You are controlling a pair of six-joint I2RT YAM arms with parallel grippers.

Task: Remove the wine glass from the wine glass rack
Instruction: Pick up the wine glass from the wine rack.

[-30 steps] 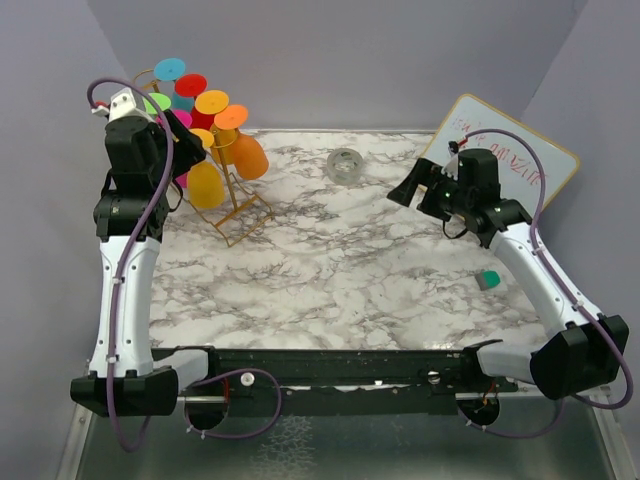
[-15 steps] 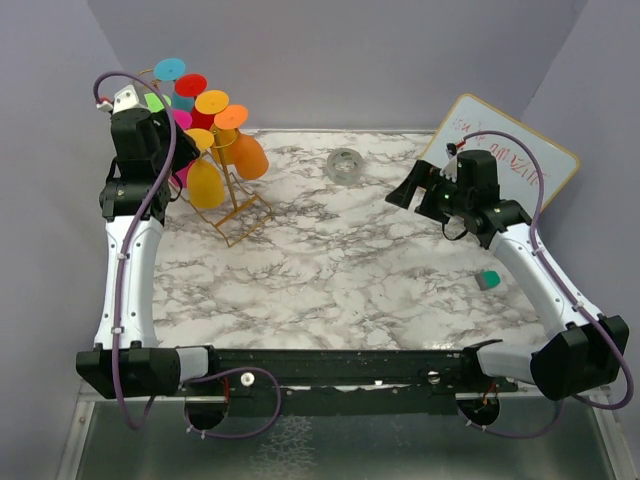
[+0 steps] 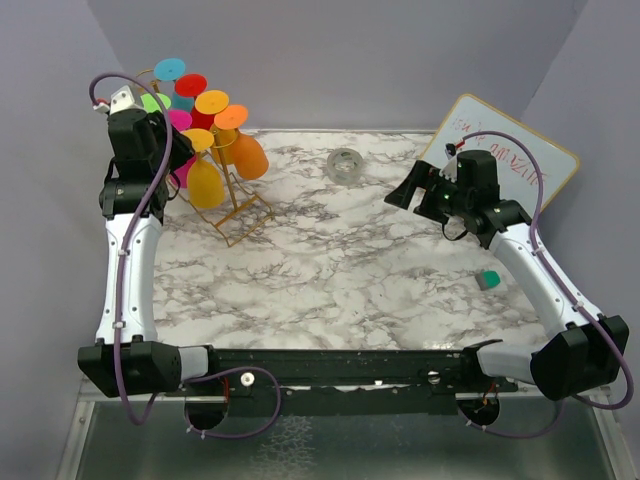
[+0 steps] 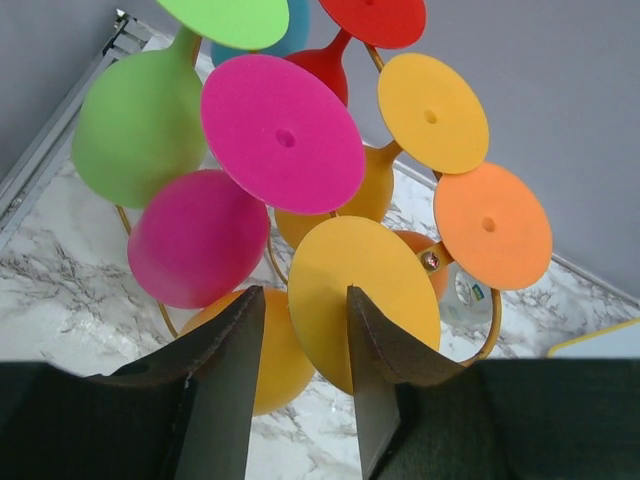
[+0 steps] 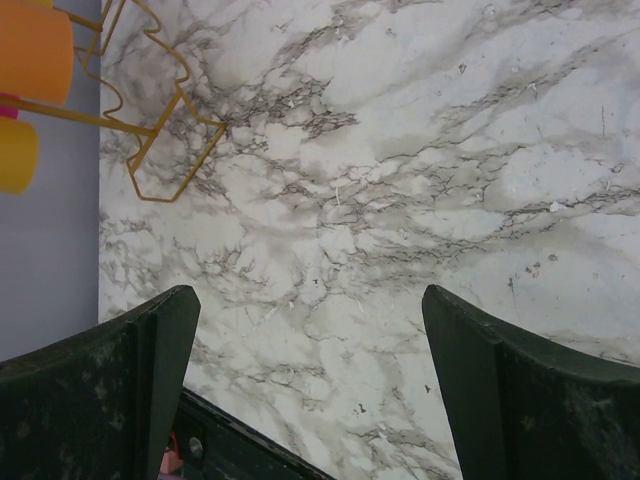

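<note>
The gold wire wine glass rack (image 3: 243, 213) stands at the back left of the marble table, with several coloured wine glasses hanging bowl-down from it. My left gripper (image 3: 178, 158) is right up against its left side. In the left wrist view the left gripper (image 4: 305, 292) is half narrowed, and its fingers (image 4: 232, 350) frame the left edge of the yellow wine glass's round foot (image 4: 365, 290). A gap shows beside the left finger, so nothing is pinched. The yellow bowl (image 4: 275, 355) hangs behind. My right gripper (image 3: 398, 192) hovers wide open over bare marble (image 5: 308, 292).
A pink glass (image 4: 200, 235), a green glass (image 4: 140, 125) and an orange foot (image 4: 492, 225) crowd round the yellow one. A clear round dish (image 3: 346, 165) sits at the back middle, a whiteboard (image 3: 515, 150) leans at the back right, and a small green block (image 3: 489, 280) lies by the right arm.
My left gripper has pulled back and left against the rack, and its jaws have narrowed. The right arm has barely shifted.
</note>
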